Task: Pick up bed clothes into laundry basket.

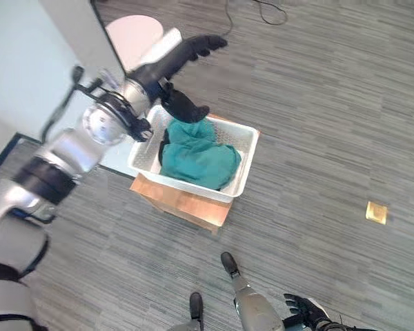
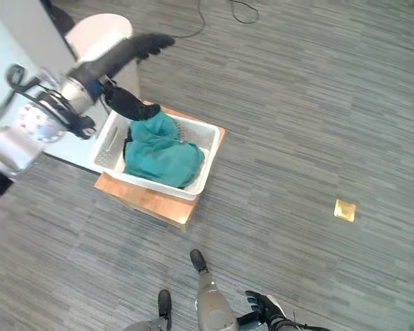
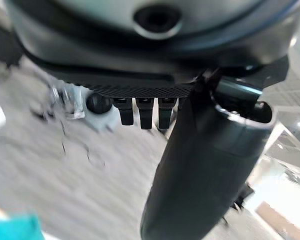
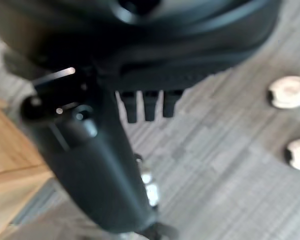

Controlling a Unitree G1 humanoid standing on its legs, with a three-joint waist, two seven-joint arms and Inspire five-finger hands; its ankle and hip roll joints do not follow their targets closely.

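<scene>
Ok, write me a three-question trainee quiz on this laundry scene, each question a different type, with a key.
1. True or false: the teal cloth lies inside the white laundry basket.
2. The basket stands on: A) the bare floor B) a wooden platform C) a chair.
3. Fill in: the left hand is above the basket's far end with its fingers ____, holding nothing.

Key: 1 true; 2 B; 3 straight. The right hand is low by the robot's side, fingers relaxed, and idle.
</scene>
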